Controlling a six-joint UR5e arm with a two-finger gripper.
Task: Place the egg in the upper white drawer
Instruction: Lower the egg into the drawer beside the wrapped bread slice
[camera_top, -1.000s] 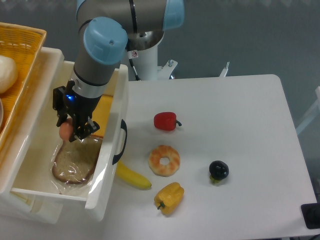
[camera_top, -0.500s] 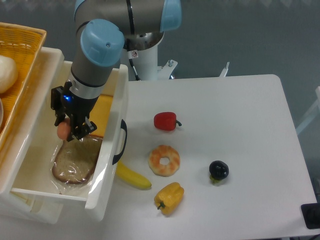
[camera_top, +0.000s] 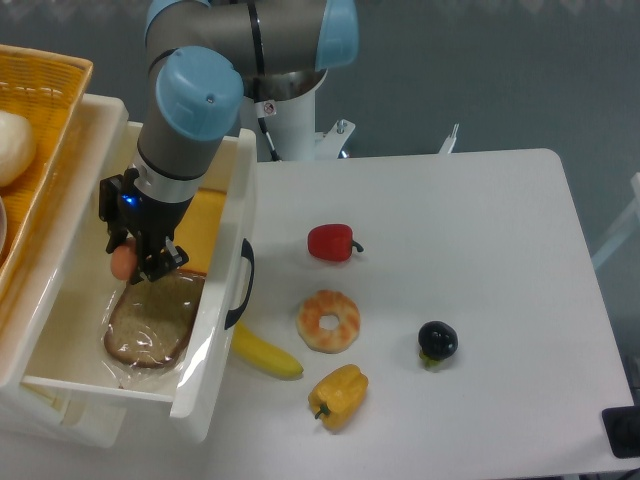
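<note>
Shifted slightly leftward since the earlier frames, the black two-finger gripper (camera_top: 137, 262) is clenched on the small orange-brown egg (camera_top: 122, 262), holding it inside the large cream-white plastic upper drawer (camera_top: 222, 300). Directly below lies a brown bread slice in clear wrap (camera_top: 150, 323); a yellow flat piece (camera_top: 203, 233) sits behind. Left, the orange wicker basket (camera_top: 45, 110) contains a white round object (camera_top: 14, 146).

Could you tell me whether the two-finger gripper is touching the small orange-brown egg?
Touching. The fixed camera shows the two-finger gripper clamped on the small orange-brown egg, holding it above the wrapped bread slice inside the cream-white plastic drawer.
</note>
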